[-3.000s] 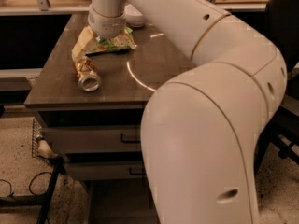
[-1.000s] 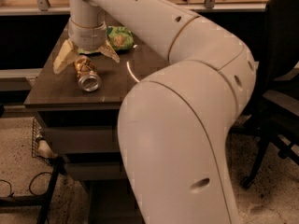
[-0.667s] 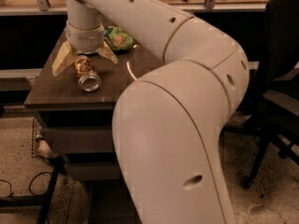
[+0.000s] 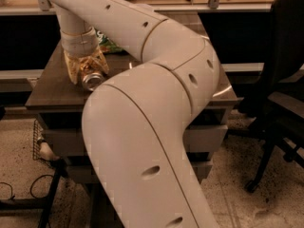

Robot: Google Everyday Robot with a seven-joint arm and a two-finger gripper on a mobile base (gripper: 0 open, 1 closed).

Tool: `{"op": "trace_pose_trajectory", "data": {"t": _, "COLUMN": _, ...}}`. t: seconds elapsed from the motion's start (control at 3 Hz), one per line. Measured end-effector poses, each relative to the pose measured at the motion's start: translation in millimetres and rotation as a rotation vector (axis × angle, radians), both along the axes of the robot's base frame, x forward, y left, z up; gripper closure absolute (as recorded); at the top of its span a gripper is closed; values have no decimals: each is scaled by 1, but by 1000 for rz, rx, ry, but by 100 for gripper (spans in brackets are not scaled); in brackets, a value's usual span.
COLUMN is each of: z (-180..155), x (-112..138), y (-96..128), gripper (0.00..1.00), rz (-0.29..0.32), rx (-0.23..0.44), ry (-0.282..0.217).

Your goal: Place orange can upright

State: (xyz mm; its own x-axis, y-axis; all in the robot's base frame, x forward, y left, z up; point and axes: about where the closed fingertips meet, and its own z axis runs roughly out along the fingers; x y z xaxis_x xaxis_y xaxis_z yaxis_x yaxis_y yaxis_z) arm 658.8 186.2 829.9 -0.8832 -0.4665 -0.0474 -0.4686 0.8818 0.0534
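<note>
The orange can (image 4: 93, 80) lies on its side on the dark wooden table (image 4: 53, 92), near the front left, with a shiny silver end facing the camera. My gripper (image 4: 86, 69) reaches straight down over it from above. Its translucent yellowish fingers (image 4: 71, 68) are open and straddle the can closely on both sides, low at the table top. Most of the can's orange body is hidden behind the fingers. My arm crosses the middle of the view and hides much of the table.
A green snack bag (image 4: 107, 42) lies on the table just behind the gripper. The table's front edge is close to the can. A black office chair (image 4: 285, 84) stands at the right. A wire basket (image 4: 39, 141) and cables sit on the floor at the left.
My gripper has come down over the can and its fingers have narrowed around it. The can has stayed lying in the same spot. My arm has swung across more of the view.
</note>
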Motion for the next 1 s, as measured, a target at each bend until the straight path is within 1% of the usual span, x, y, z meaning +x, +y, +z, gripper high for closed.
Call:
{"op": "trace_pose_trajectory", "data": {"t": 0.33, "z": -3, "x": 3, "y": 7, "gripper": 64, "rz": 4, "rx": -46, "ry": -19}}
{"op": "trace_pose_trajectory", "data": {"t": 0.67, "z": 1, "x": 3, "y": 7, "gripper": 87, "rz": 4, "rx": -46, "ry": -19}}
{"op": "trace_pose_trajectory", "data": {"t": 1.0, "z": -2, "x": 10, "y": 15, "gripper": 100, "rz": 3, "rx": -20, "ry": -42}}
